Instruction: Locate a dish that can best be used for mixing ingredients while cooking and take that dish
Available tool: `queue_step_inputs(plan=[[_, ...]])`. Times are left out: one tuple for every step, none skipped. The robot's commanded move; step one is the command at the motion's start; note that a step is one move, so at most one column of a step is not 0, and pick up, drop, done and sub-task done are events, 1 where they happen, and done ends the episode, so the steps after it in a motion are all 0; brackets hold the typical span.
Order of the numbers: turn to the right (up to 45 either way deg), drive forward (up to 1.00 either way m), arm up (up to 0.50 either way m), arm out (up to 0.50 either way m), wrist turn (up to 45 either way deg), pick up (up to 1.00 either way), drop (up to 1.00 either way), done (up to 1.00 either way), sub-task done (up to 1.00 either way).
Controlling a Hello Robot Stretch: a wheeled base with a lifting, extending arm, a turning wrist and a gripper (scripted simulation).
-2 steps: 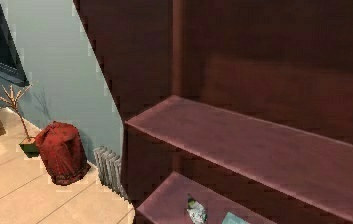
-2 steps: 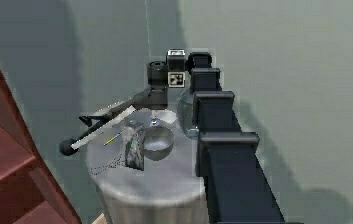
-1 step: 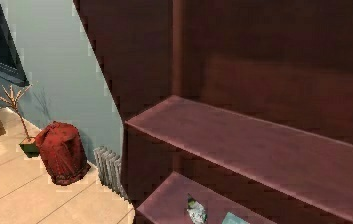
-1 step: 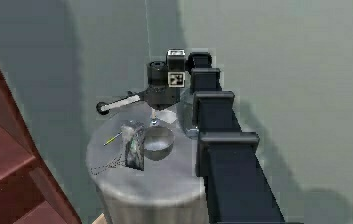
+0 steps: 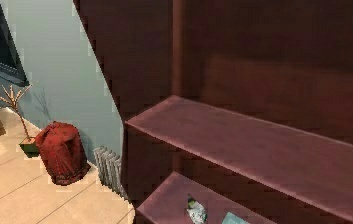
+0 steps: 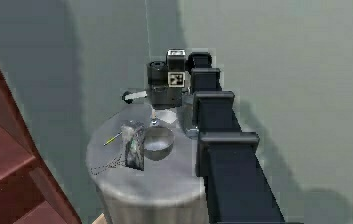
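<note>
- My end effector (image 6: pixel 142 97) is at the far side of the round grey bench (image 6: pixel 109 178); I cannot tell its grip, nor whether it holds anything.
- The shallow silvery bowl (image 6: pixel 160 146) sits on that bench, just beside my dark arm (image 6: pixel 227 150).
- A dark reddish wooden shelf (image 5: pixel 254 135) stands ahead.

No text, label, number or sign is legible.
</note>
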Motion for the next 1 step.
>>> queue_step_inputs(plan=[[0.0, 0.00, -0.26, 0.00, 0.0, 0.00, 0.00, 0.00, 0.00]])
